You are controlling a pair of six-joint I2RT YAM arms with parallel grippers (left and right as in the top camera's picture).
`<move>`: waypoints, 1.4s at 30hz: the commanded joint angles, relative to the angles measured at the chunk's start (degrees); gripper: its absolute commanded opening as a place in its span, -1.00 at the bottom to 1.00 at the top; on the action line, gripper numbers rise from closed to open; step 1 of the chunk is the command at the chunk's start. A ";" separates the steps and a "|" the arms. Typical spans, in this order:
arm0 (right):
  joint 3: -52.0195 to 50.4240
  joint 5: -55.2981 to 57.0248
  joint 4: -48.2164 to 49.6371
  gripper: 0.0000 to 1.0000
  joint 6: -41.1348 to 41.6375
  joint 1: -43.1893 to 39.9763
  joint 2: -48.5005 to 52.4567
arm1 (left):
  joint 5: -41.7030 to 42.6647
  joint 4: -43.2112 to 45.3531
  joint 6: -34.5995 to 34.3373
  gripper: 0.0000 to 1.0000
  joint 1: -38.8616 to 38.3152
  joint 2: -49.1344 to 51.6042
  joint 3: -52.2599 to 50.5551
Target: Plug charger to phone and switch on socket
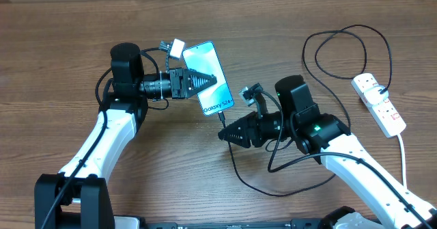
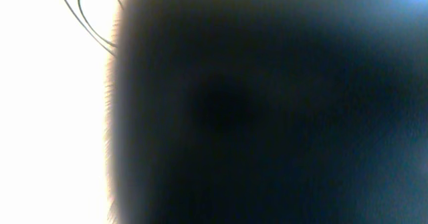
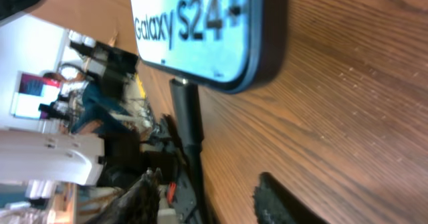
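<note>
In the left wrist view, blur hides whether the left tool [image 1: 216, 81] grips; right tool [image 1: 222, 135] gapes.

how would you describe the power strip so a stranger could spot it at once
Look at the wooden table from above and go to its far right side. A white power strip lies there at a slant, a thick white cord trailing from its lower end. It is the only long white block; the black cable beside it is thin.
</note>
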 commanded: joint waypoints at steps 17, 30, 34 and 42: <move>1.38 6.91 2.73 -0.92 -0.07 1.38 0.33 | 11.13 -3.63 8.68 -0.91 -1.84 -0.74 -0.26; 4.98 6.05 0.68 -0.92 1.40 1.38 0.26 | 6.78 -19.43 23.50 -0.92 -3.56 -0.74 -0.26; 5.49 6.32 0.26 -0.92 1.40 1.38 0.26 | 6.80 -19.39 24.57 -0.91 -5.49 -0.74 -0.26; 5.49 6.82 0.81 -0.92 1.38 1.36 0.28 | 6.86 -19.61 25.16 -0.91 -7.28 -0.74 -0.24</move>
